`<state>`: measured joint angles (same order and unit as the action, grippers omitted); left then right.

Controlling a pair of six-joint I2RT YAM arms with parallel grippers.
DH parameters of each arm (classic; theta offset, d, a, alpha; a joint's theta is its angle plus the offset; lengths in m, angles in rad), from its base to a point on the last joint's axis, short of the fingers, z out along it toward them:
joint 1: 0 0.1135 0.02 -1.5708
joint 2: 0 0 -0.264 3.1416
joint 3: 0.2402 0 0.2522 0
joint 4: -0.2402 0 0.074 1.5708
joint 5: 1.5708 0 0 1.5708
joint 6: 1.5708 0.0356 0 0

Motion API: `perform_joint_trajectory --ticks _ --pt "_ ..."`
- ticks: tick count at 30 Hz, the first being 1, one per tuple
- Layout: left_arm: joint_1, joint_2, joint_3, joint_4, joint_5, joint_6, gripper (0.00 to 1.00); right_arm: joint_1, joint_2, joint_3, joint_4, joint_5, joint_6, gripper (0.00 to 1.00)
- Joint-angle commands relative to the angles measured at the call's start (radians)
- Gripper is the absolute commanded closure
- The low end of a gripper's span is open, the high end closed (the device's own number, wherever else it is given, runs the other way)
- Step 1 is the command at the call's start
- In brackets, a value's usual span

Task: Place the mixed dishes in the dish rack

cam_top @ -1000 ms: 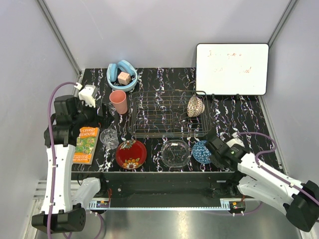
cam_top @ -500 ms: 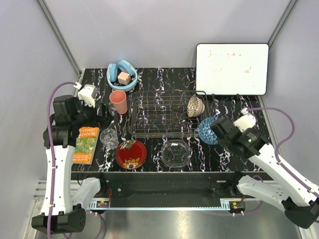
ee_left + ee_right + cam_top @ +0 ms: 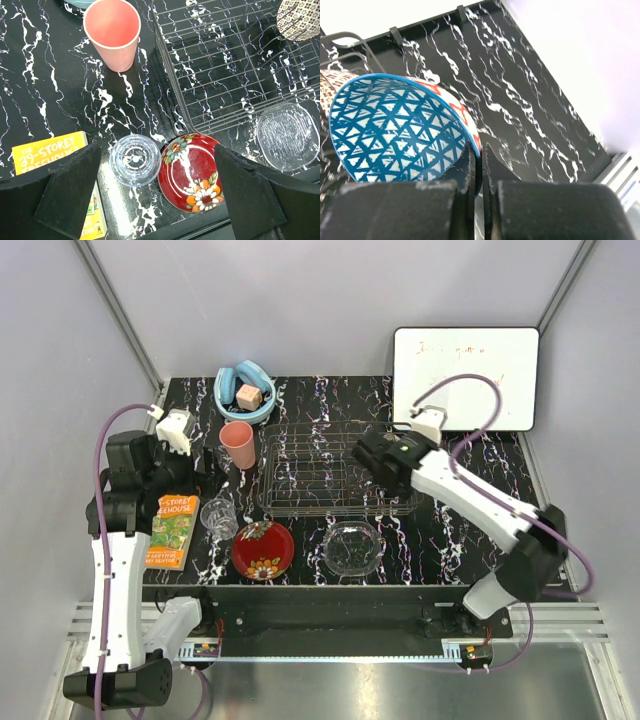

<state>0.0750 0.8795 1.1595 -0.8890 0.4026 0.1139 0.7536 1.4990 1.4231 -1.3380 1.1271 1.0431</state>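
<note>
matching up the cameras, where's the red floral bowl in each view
top external: red floral bowl, low in the picture, left of centre
left wrist: red floral bowl, bottom centre
right wrist: not in it
shared landmark: clear glass tumbler, just left of the bowl in the top and left wrist views

From above and behind the arm bases, we look down on the whole table [image 3: 330, 390]. Our left wrist view faces straight down from moderately high; it shares the red floral bowl [image 3: 192, 172] and dish rack [image 3: 225, 65] with the overhead frame's lower left-centre. Our right wrist view sits close, the blue patterned bowl [image 3: 395, 130] filling its lower left.
</note>
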Motion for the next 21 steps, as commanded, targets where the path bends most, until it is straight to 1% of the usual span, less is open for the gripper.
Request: perform_joint_trajectory --ticks 1,5,9,21 --pt "0.005 0.004 0.049 0.032 -0.016 0.02 0.01 0.038 0.113 0.063 -0.291 0.197 0.097 1.0" --pt "0.005 0.001 0.049 0.028 -0.027 0.027 0.01 0.058 0.19 0.071 -0.29 0.238 0.065 1.0" --pt "0.005 -0.001 0.042 0.03 -0.028 0.026 0.01 0.067 0.222 0.066 -0.288 0.24 0.052 1.0" --pt "0.005 -0.005 0.035 0.03 -0.028 0.02 0.01 0.136 0.325 -0.053 -0.288 0.163 0.087 1.0"
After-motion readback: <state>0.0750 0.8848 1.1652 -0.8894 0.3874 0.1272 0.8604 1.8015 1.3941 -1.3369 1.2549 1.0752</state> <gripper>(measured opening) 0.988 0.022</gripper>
